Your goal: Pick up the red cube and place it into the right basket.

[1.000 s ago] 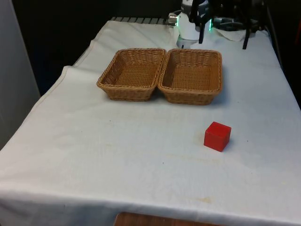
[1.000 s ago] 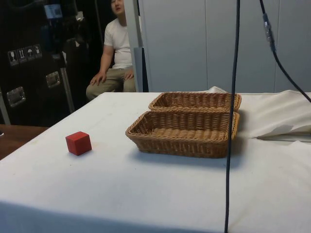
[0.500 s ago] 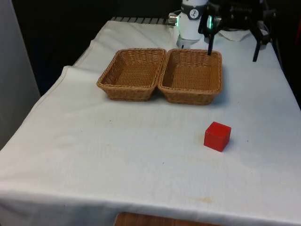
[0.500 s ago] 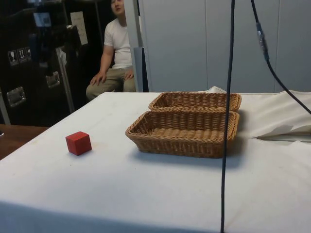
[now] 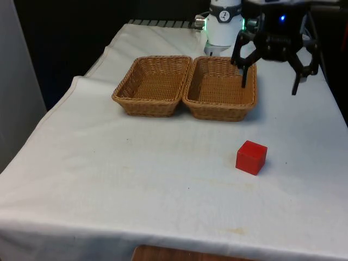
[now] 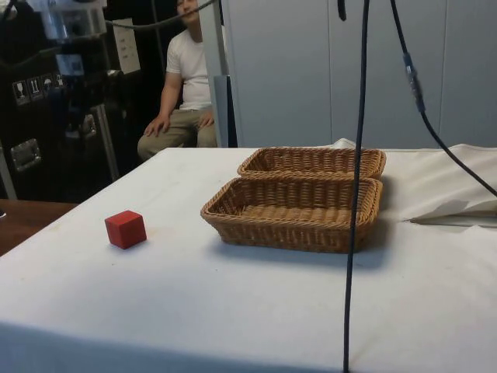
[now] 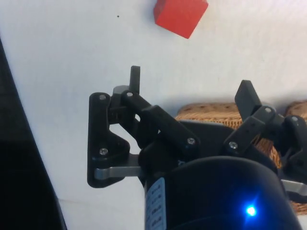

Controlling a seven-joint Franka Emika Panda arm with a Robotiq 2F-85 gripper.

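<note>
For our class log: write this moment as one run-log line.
black two-finger gripper: open, empty | small red cube: on cloth | right wicker basket: empty

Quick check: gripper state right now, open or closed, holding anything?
Gripper: open, holding nothing; red cube sits on the cloth, apart from it.

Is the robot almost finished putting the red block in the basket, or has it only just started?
Only just started. Nothing is done yet: the red cube sits untouched on the white cloth, apart from both baskets. Right now the gripper hangs in the air, fingers spread open and empty, by the right basket. Left to do: go down to the cube, grab it, lift it and put it into that basket.
</note>
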